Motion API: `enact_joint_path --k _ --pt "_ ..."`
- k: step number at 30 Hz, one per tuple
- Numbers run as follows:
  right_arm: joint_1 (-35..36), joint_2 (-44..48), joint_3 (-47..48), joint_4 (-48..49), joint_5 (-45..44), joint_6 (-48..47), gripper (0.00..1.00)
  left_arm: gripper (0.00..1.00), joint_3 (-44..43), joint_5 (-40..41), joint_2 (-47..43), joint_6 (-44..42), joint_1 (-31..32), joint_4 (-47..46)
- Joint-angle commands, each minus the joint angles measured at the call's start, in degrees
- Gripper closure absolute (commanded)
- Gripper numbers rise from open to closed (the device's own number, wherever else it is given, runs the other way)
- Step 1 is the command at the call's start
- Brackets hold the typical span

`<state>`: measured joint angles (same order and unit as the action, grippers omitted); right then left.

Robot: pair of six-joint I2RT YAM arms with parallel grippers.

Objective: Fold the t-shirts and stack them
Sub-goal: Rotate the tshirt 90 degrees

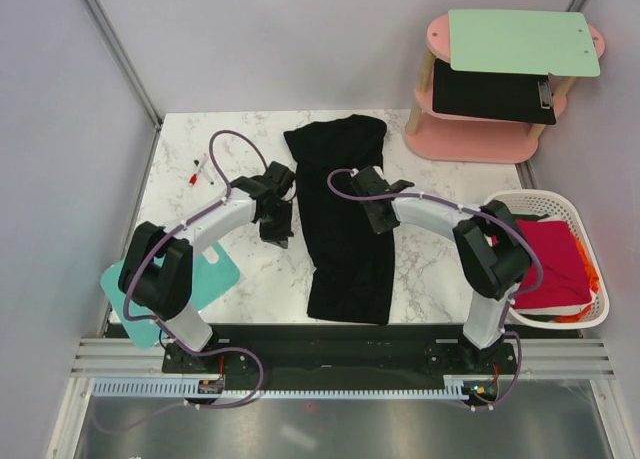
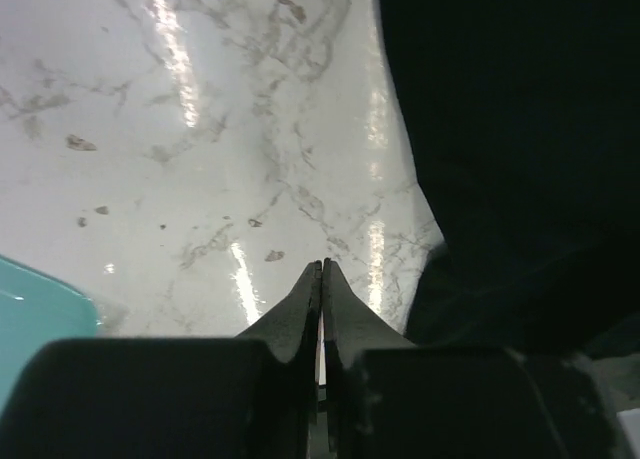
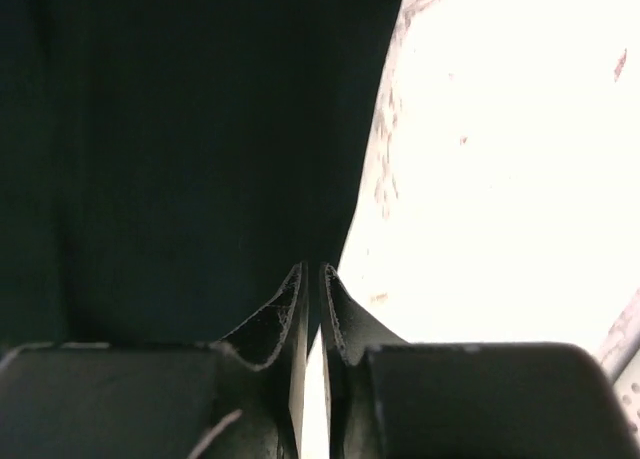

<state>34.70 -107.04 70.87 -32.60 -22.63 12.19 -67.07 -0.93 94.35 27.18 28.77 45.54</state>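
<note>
The black t-shirt (image 1: 345, 219) lies as a long strip down the centre of the top view, hem near the bench's (image 1: 430, 269) lower edge. The left tool (image 2: 322, 264) is pressed together over bare marble. The right tool (image 3: 312, 267), at the shirt's right edge, shows only a slit; whether it pinches cloth I cannot tell. Catching one layer could drag the strip askew or off that edge

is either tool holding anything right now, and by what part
Nothing is held. The left tool is shut empty over the table; the right tool, slightly parted, hangs at the edge of the black shirt with no cloth between its tips.
</note>
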Motion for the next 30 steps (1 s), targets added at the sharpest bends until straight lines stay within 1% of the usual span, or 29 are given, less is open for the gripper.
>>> enact_joint_path --k 1,2,3,4,5,6,7,8,9,10,11,12,13,14,16,20,23,30 --pt "0.72 12.46 -1.78 0.08 6.62 -0.50 0.82 0.84 1.76 -2.93 -4.17 4.02 4.26 -3.96" --pt "0.72 13.95 -2.22 0.08 8.03 -0.41 0.79 0.75 2.55 -3.29 -4.78 4.98 5.14 -4.40" --pt "0.90 16.40 -3.45 0.08 9.61 -0.32 0.74 0.52 3.08 -3.55 -5.83 5.60 7.07 -4.93" --pt "0.90 17.73 -4.42 0.78 12.06 -0.23 0.69 0.43 3.69 -3.64 -6.54 6.39 8.13 -5.37" --pt "0.98 18.62 -5.30 1.04 12.69 0.03 0.68 0.37 4.92 -3.99 -7.15 8.05 9.27 -6.42" --pt "0.90 19.93 -6.96 1.48 13.14 0.12 0.68 0.33 5.54 -3.99 -7.85 8.93 11.63 -7.12" --pt "0.98 20.21 -7.76 2.70 13.75 0.12 0.68 0.34 6.24 -3.99 -9.43 10.77 12.96 -7.65" --pt "0.99 20.21 -8.29 3.24 14.02 0.12 0.68 0.36 7.64 -3.73 -10.14 11.92 14.10 -9.05" --pt "0.99 19.77 -8.90 4.20 14.54 0.03 0.68 0.60 8.35 -3.12 -10.84 13.24 16.47 -9.93" --pt "0.99 19.25 -9.17 6.82 15.50 0.03 0.68 0.89 10.01 -2.94 -11.89 15.69 17.62 -11.16" --pt "0.99 18.55 -9.08 7.98 17.86 -0.06 0.69 0.98 10.72 -2.76 -12.34 16.93 18.68 -12.22" --pt "0.99 16.54 -8.30 9.21 19.97 0.03 0.70 0.98 11.51 -2.85 -12.43 17.72 20.95 -14.84" --pt "0.90 15.21 -7.60 11.83 21.48 0.03 0.73 0.98 12.30 -2.76 -12.00 18.86 21.93 -15.47" --pt "0.98 13.81 -6.72 12.64 24.27 0.12 0.74 0.98 12.49 -1.89 -11.47 19.66 23.59 -15.48" --pt "0.99 8.71 -3.03 14.31 26.23 0.03 0.77 0.98 12.75 -1.01 -10.42 21.41 25.27 -15.57" --pt "0.99 0.54 4.43 15.63 30.35 0.12 0.78 0.98 12.75 0.75 -6.99 24.23 29.40 -16.09" --pt "0.98 -3.33 7.78 16.95 32.21 0.29 0.78 0.98 12.84 3.03 -4.80 26.52 30.81 -16.36" --pt "0.99 -12.56 15.25 17.49 33.00 0.47 0.77 0.98 15.03 5.76 -1.71 29.16 31.34 -16.10"
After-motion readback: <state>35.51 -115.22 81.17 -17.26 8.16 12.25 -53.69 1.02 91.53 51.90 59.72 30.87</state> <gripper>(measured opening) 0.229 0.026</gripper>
